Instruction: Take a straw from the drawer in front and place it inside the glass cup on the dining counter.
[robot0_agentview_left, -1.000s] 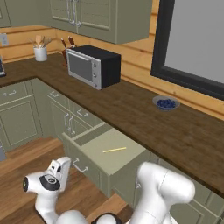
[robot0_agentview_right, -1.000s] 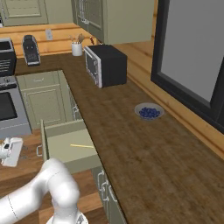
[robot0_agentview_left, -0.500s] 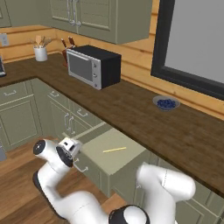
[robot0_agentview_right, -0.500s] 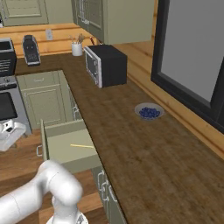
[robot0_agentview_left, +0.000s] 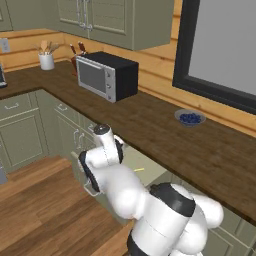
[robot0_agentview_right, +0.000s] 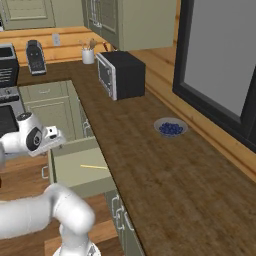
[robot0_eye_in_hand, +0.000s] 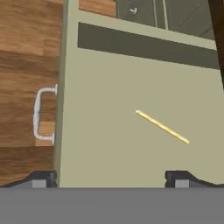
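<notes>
We saw the drawer (robot0_eye_in_hand: 131, 109) standing pulled out from under the dark wood worktop (robot0_agentview_right: 150, 165), with the straw (robot0_eye_in_hand: 162, 127) lying flat and slantwise on the drawer's pale floor, well clear of its walls and of the silver bar handle (robot0_eye_in_hand: 41, 114) on its front panel. In the right base view the straw (robot0_agentview_right: 93, 167) lay in the same spot on the drawer floor (robot0_agentview_right: 75, 170) as a second earlier.

The gripper (robot0_eye_in_hand: 111, 177) had changed: a second before, the hand hung low beside the drawer front; now it had risen and swung over the drawer, looking straight down into it. Its two fingertips (robot0_eye_in_hand: 43, 178) stood wide apart, nothing between them, one over the front panel and one over the drawer floor, the straw lying apart from both.

Beyond the drawer on the worktop, the microwave (robot0_agentview_left: 105, 75) and the bowl of blueberries (robot0_agentview_left: 189, 118) stood as before.
</notes>
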